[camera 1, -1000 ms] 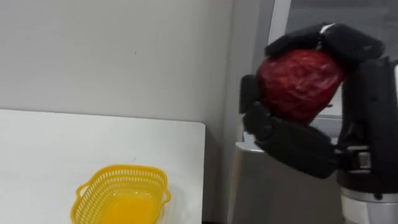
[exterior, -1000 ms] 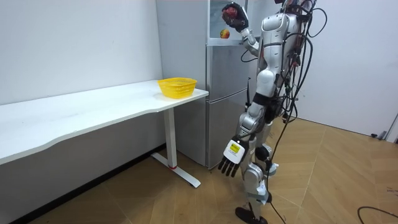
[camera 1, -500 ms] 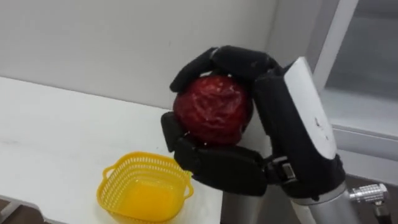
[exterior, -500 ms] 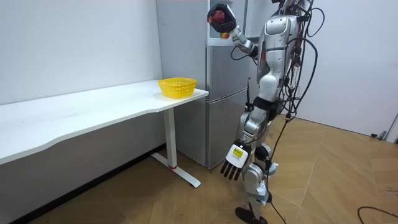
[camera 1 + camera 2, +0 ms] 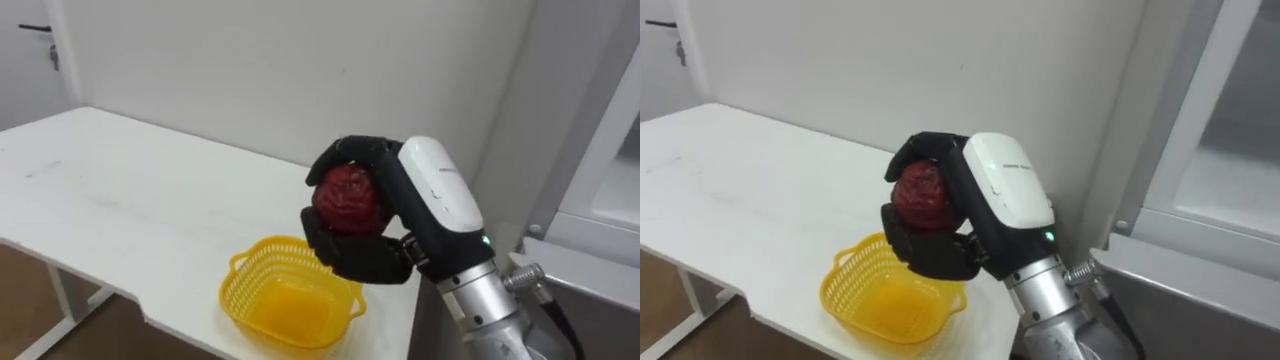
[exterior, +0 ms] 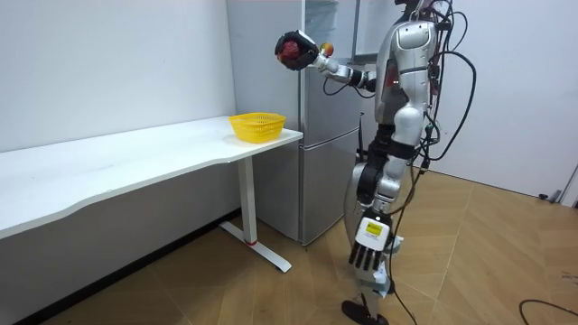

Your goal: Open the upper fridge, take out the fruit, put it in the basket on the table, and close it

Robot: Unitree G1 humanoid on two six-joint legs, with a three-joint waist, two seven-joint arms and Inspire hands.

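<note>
Left eye view: right hand (image 5: 420, 200) curled tight round the red fruit (image 5: 347, 197), held in the air, higher than the yellow basket (image 5: 262, 246).
Basket place: corner of the white table (image 5: 120, 190), beside the fridge (image 6: 325, 108).
Room view: left hand (image 6: 368, 242) hangs by the leg, fingers relaxed.

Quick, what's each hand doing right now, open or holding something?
Right hand: shut, fingers curled round the red fruit.
Left hand: open, holding nothing, hanging at the robot's side.
</note>
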